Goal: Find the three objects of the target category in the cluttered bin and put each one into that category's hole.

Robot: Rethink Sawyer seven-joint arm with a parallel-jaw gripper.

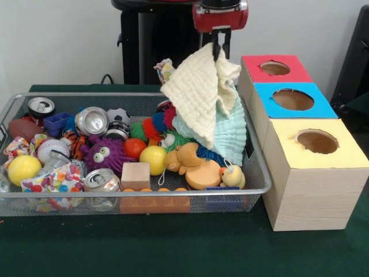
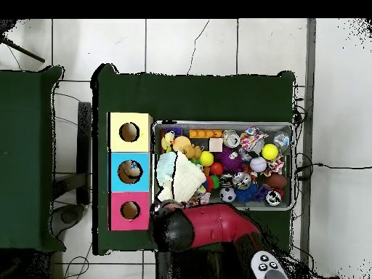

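My gripper (image 1: 217, 51) is shut on the top corner of a cream waffle cloth (image 1: 199, 98), which hangs lifted over the right end of the wire bin (image 1: 138, 193). A mint cloth (image 1: 229, 131) lies draped just under it, and a patterned cloth (image 1: 53, 180) sits at the front left. To the right stand the red box (image 1: 256, 62), blue box (image 1: 323, 107) and yellow box (image 1: 288, 150), each with a round hole. In the overhead view the cream cloth (image 2: 186, 178) lies beside the blue box (image 2: 116, 171), and the red arm (image 2: 214, 224) hides the gripper.
The bin holds drink cans (image 1: 92, 121), a purple spiky ball (image 1: 106, 154), yellow balls (image 1: 153, 160), a baseball (image 1: 51, 149), a wooden block (image 1: 135, 175), an orange teddy-shaped toy and a small yellow duck. Green cloth covers the table (image 1: 173, 248). Cables trail past the bin's far side (image 2: 320, 167).
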